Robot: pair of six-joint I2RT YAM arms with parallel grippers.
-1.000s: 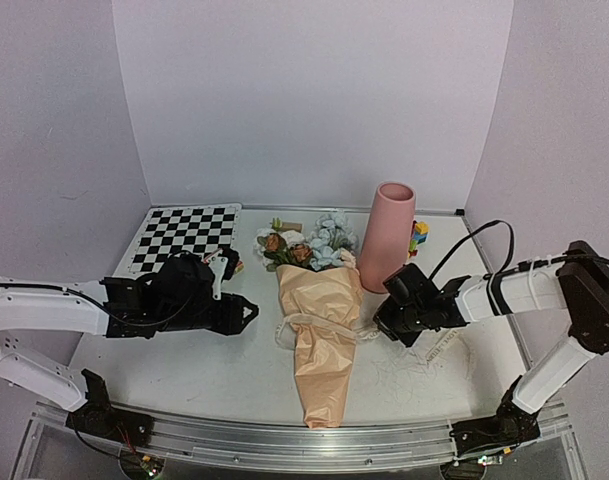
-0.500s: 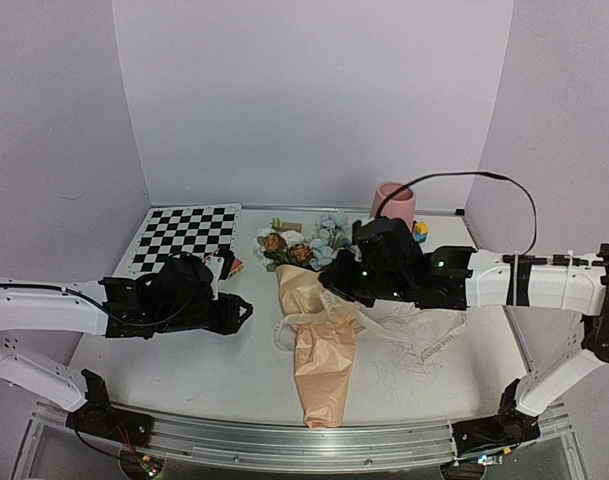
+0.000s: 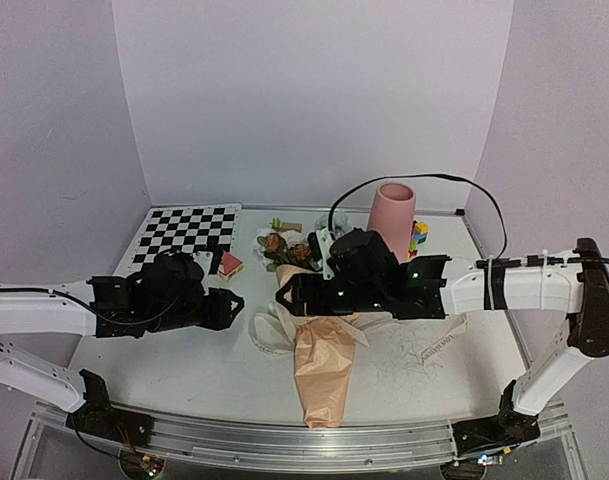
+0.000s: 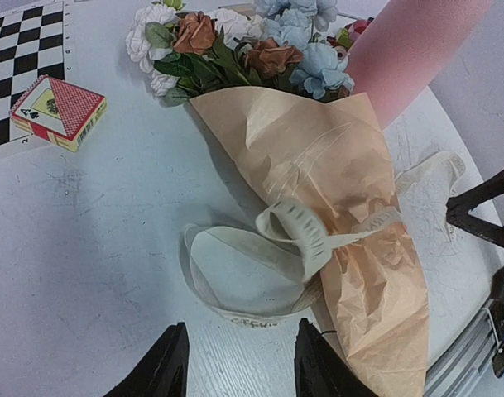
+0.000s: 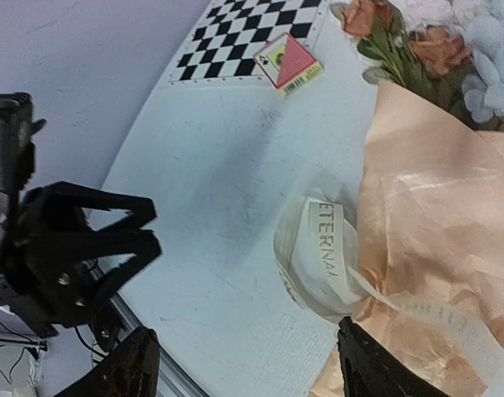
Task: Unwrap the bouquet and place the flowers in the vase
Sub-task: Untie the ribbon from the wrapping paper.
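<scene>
The bouquet (image 3: 324, 362) lies on the table as a peach paper cone (image 4: 334, 165), narrow end toward the arms. Its flowers (image 4: 235, 41) point at the back wall. A cream ribbon (image 4: 293, 227) lies in loose loops on the cone's left side, one strand still crossing the paper. My right gripper (image 5: 247, 343) hangs open over the cone's left edge with nothing between its fingers, the ribbon loop (image 5: 318, 248) just ahead. My left gripper (image 4: 242, 331) stands open low over the table, just short of the ribbon. The pink vase (image 3: 392, 215) stands upright behind the right arm.
A red card box (image 3: 230, 264) lies near the checkerboard (image 3: 184, 232) at the back left. Coloured toy blocks (image 3: 419, 238) sit right of the vase. The right arm stretches across the bouquet from the right. More ribbon trails on the table at the right (image 3: 434, 345).
The right arm swung from beside the vase leftward across the bouquet, dragging the ribbon loop left, then opened its jaws and let it go. The left gripper drew back slightly.
</scene>
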